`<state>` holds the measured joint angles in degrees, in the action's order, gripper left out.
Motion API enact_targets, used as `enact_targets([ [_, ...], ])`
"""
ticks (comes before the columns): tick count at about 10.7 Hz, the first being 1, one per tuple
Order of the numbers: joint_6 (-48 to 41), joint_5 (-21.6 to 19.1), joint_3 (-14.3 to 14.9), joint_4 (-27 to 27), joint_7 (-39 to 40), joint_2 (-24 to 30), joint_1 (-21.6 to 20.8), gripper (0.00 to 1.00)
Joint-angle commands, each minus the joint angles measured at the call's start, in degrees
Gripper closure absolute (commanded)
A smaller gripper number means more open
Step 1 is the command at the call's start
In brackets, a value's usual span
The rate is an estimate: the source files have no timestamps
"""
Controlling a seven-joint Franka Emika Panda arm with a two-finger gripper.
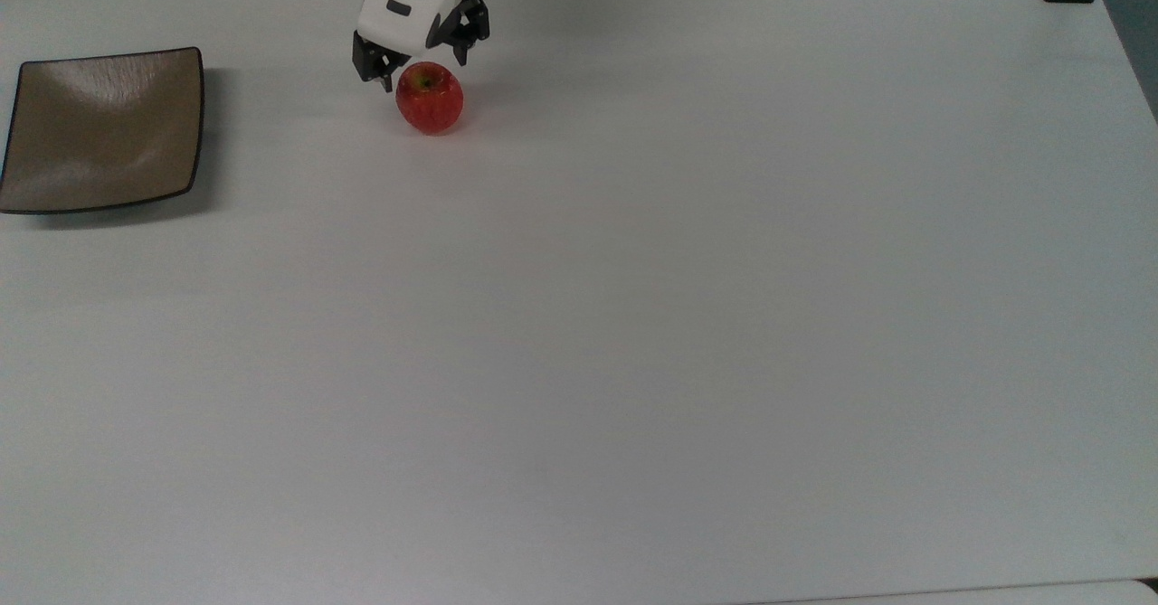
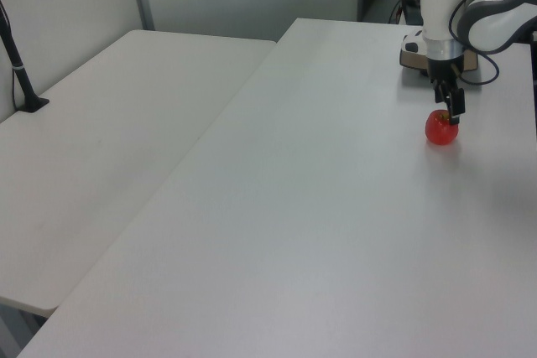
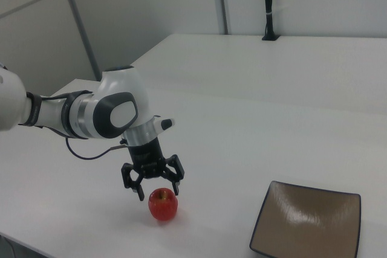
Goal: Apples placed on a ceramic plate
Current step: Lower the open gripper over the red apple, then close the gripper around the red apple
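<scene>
Hand (image 1: 417,70) spread wide, fingers (image 3: 133,187) black and splayed, empty, nothing between them. Poised just above the apple (image 1: 430,99), fingertips straddling its upper part on either side in the right view (image 3: 156,193); cannot tell whether touching. Seen edge-on in the left view, hand (image 2: 453,113) directly over the apple (image 2: 441,128), tips level with the fruit's top. White arm (image 3: 91,113) reaching in from the right view's left, wrist pointing straight down.

Apple (image 3: 162,204) red, yellow-green around the stem dimple, upright on the white counter (image 1: 633,316), near the far edge in the top view. Ceramic plate (image 1: 101,128) square, glossy brown, dark-rimmed, well apart from the apple toward the top view's left, flat on the counter, nothing in it. Same plate (image 3: 307,226) to the right view's right of the apple, and beyond the hand in the left view (image 2: 417,58), partly hidden by the arm.
</scene>
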<state>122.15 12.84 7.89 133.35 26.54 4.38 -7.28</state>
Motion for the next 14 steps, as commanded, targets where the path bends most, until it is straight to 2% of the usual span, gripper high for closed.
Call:
enact_targets([
  [1, 4.05, 1.57, -0.07, 1.56, 0.62, -2.08, 0.43, 0.00],
  [4, 6.08, 2.36, -0.07, 1.83, 0.27, -4.90, 0.25, 0.00],
  [7, 6.08, 3.85, -0.07, 2.35, 0.09, -5.52, 0.16, 0.00],
  [8, 6.00, 3.86, -0.07, 2.35, 0.09, -5.61, 0.16, 0.13],
  [10, 5.21, 3.86, -0.07, 2.35, -0.18, -5.61, 0.42, 0.57],
  [11, 5.03, 3.77, -0.07, 2.27, -0.18, -5.26, 0.60, 0.74],
  [14, 0.48, 3.07, -0.07, 1.39, -0.18, -1.76, 0.86, 0.77],
])
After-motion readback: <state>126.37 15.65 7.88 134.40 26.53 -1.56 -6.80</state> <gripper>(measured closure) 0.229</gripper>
